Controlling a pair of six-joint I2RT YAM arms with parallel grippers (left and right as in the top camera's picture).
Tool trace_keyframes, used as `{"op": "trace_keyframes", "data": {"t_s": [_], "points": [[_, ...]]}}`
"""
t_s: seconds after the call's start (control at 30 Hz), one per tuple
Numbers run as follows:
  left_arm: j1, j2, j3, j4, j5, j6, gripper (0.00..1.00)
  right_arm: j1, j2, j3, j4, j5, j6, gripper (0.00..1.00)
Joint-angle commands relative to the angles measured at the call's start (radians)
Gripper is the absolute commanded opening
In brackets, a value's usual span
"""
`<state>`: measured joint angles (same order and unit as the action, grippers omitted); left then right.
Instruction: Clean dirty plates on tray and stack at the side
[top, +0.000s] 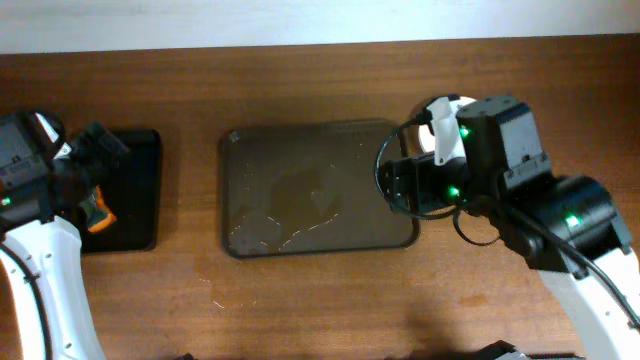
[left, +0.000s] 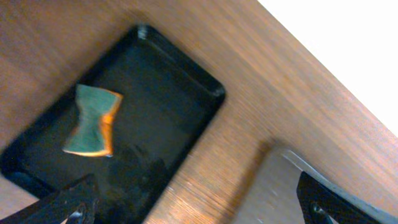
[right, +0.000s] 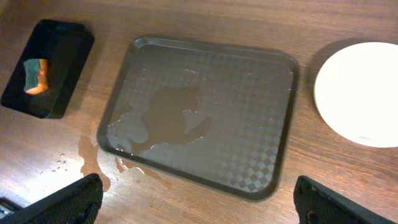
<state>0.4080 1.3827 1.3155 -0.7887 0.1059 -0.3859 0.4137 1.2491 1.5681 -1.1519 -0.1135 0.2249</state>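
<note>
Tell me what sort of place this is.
Probably a robot test bench set up for dishwashing rather than a real kitchen: a bare wooden table, a wet brown tray, a sponge lying in a small black tray, and a white plate set beside the brown tray.

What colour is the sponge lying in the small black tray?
Teal-green with an orange layer; the sponge shows best in the left wrist view.
</note>
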Motion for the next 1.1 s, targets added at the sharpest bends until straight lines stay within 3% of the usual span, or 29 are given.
{"op": "trace_keyframes", "data": {"t_s": [0.0, 0.23, 0.5, 0.53, 0.6, 0.67, 0.73, 0.83, 0.9, 1.07], "points": [[0.005, 0.003, 0.003, -0.013, 0.092, 0.005, 1.0, 0.006, -0.062, -0.055, -0.026, 0.082, 0.0, 0.98], [0.005, 0.003, 0.003, -0.013, 0.092, 0.005, 1.0, 0.006, -0.063, -0.063, -0.217, 0.016, 0.001, 0.98], [0.005, 0.003, 0.003, -0.013, 0.092, 0.005, 1.0, -0.016, -0.085, -0.123, -0.173, 0.055, -0.011, 0.98], [0.005, 0.003, 0.003, -0.013, 0.092, 0.005, 1.0, -0.04, -0.109, -0.169, -0.13, 0.055, -0.011, 0.98], [0.005, 0.003, 0.003, -0.013, 0.092, 0.005, 1.0, -0.164, -0.272, -0.43, 0.148, 0.039, -0.011, 0.98], [0.005, 0.003, 0.003, -0.013, 0.092, 0.005, 1.0, -0.293, -0.53, -0.818, 0.518, -0.091, -0.011, 0.98], [0.005, 0.003, 0.003, -0.013, 0.092, 0.005, 1.0, -0.359, -0.768, -1.111, 0.771, -0.157, -0.011, 0.98], [0.005, 0.003, 0.003, -0.013, 0.092, 0.005, 1.0, -0.373, -1.098, -1.412, 0.974, -0.163, -0.012, 0.98], [0.005, 0.003, 0.003, -0.013, 0.092, 0.005, 1.0, -0.42, -1.246, -1.509, 1.009, -0.163, -0.011, 0.98], [0.005, 0.003, 0.003, -0.013, 0.092, 0.005, 1.0, -0.479, -1.246, -1.563, 1.126, -0.089, -0.011, 0.98]]}}
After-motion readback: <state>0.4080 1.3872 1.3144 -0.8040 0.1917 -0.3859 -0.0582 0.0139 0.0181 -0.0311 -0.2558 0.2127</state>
